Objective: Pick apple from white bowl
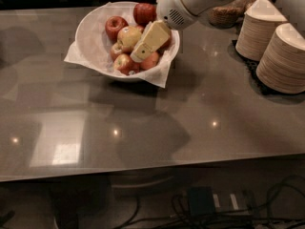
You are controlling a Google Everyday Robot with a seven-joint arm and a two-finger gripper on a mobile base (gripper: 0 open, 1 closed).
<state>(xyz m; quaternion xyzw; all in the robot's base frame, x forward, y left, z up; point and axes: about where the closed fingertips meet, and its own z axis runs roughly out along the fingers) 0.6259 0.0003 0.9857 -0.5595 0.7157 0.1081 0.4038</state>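
Note:
The white bowl (90, 37), lined with white paper, stands at the back left of the grey table (157, 128). It holds several apples. The pale yellow-green apple (127, 35) lies near the bowl's middle, with red apples (116, 26) around it. My gripper (138, 56) reaches down into the bowl from the upper right. Its cream tip lies just right of and below the pale apple, over the red apples at the front. The white arm housing (178, 6) hangs over the bowl's right rim.
Two tall stacks of beige bowls (259, 30) (285, 58) stand on a dark mat at the right. A glass jar of brown grains sits behind them. Cables and a power strip (209, 204) lie on the floor below the table's front edge.

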